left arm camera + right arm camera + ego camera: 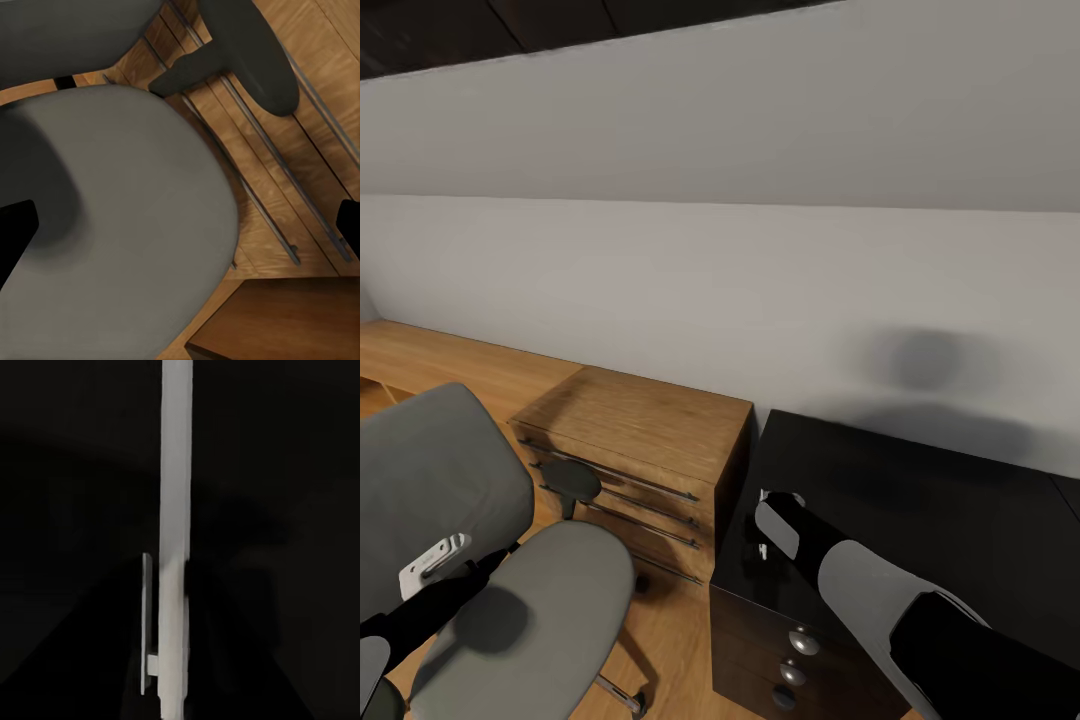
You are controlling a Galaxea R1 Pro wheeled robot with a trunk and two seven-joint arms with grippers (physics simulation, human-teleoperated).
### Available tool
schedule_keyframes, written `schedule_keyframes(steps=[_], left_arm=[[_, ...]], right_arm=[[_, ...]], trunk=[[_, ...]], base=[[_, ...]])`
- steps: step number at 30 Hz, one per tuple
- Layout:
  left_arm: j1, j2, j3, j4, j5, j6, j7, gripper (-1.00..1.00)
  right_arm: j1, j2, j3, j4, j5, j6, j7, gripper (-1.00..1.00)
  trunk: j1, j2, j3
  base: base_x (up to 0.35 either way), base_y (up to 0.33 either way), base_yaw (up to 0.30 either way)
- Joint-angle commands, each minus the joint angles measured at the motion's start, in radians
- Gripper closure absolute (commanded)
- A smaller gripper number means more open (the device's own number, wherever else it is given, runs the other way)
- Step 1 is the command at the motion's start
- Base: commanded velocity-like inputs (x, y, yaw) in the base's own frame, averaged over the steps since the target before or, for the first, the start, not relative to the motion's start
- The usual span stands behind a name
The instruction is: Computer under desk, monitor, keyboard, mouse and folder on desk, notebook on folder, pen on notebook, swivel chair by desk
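Pen (174, 540) pinched in right tool (765, 520), low over black counter (920, 500) near its left end, above drawers. Pen long axis runs across fingers. Right arm reaches forward-left across counter. Left tool (435, 560) over chair (510, 600) seat; state cannot tell. Wooden cabinet (640, 440) between chair and counter.

Grey padded swivel chair (480, 560) with black armrest (571, 481). Glossy black desk (920, 500), round silver knobs (804, 641). Light wooden drawer cabinet (640, 430), white wall (760, 290).
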Motion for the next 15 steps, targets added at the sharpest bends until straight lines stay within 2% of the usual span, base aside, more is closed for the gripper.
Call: schedule_keyframes(steps=[1, 15], left_arm=[[-0.001, 0.0, 0.0, -0.001, 0.011, 0.004, 0.008, -1.0], [-0.001, 0.0, 0.0, -0.001, 0.011, 0.004, 0.008, -1.0]], right_arm=[[-0.001, 0.0, 0.005, -0.001, -0.007, 0.002, -0.007, 1.0], [-0.001, 0.0, 0.005, -0.001, -0.007, 0.002, -0.009, 1.0]], trunk=[[0.0, -0.001, -0.001], [0.0, -0.001, -0.001]], base=[[0.0, 0.0, 0.0], [0.0, 0.0, 0.0]])
